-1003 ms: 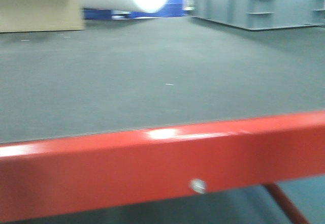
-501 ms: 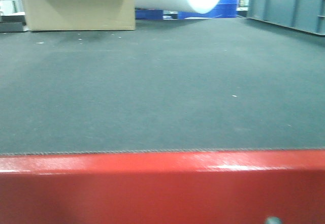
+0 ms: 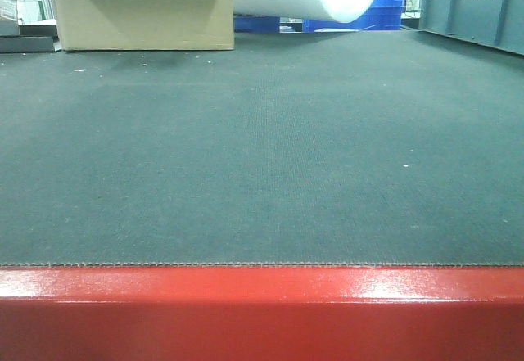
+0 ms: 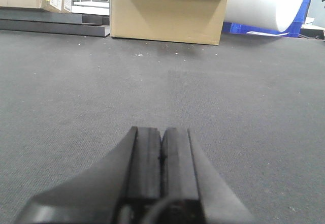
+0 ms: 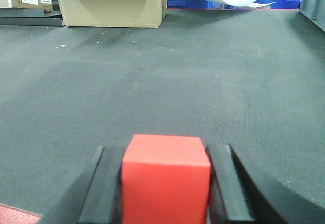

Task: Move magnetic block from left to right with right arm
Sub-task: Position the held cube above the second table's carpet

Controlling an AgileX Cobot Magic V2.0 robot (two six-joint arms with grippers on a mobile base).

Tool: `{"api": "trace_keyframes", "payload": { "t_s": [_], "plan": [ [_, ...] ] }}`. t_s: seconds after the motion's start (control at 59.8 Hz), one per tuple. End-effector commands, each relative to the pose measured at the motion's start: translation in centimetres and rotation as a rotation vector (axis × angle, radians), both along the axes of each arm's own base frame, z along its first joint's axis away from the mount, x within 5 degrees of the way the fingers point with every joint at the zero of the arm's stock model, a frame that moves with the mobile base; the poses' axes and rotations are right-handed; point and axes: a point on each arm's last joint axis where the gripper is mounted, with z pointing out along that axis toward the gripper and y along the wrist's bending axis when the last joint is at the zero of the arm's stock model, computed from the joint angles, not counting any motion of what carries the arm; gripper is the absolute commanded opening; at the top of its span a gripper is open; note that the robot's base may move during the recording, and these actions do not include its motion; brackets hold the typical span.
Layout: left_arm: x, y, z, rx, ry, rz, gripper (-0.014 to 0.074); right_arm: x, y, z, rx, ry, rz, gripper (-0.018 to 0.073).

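**Red block (image 5: pixel 166 176) clamped in our right gripper (image 5: pixel 166 183)**

We hold the red block between two black fingers (image 5: pixel 107 188), high over the dark mat (image 5: pixel 203 82) near its front edge, where the red strip (image 5: pixel 14 215) shows. Our left gripper (image 4: pixel 162 145) has its jaws pressed together, holding nothing.

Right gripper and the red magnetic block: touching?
Touching. Right wrist view: the magnetic block sits between the right gripper's jaws, both black pads flush against its sides, no gap showing.
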Motion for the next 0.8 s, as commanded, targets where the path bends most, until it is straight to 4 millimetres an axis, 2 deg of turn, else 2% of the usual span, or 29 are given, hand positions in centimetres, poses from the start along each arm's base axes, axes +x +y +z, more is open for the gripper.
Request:
{"api": "trace_keyframes", "payload": {
  "t_s": [0.0, 0.785],
  "plan": [
    [-0.15, 0.00, 0.58, -0.009, -0.093, -0.002, -0.0116, 0.02, 0.06, 1.55, 0.001, -0.107, 0.005, 0.0233],
    [-0.15, 0.00, 0.58, -0.009, -0.093, -0.002, -0.0116, 0.02, 0.06, 1.55, 0.001, -0.107, 0.005, 0.0233]
  ]
}}
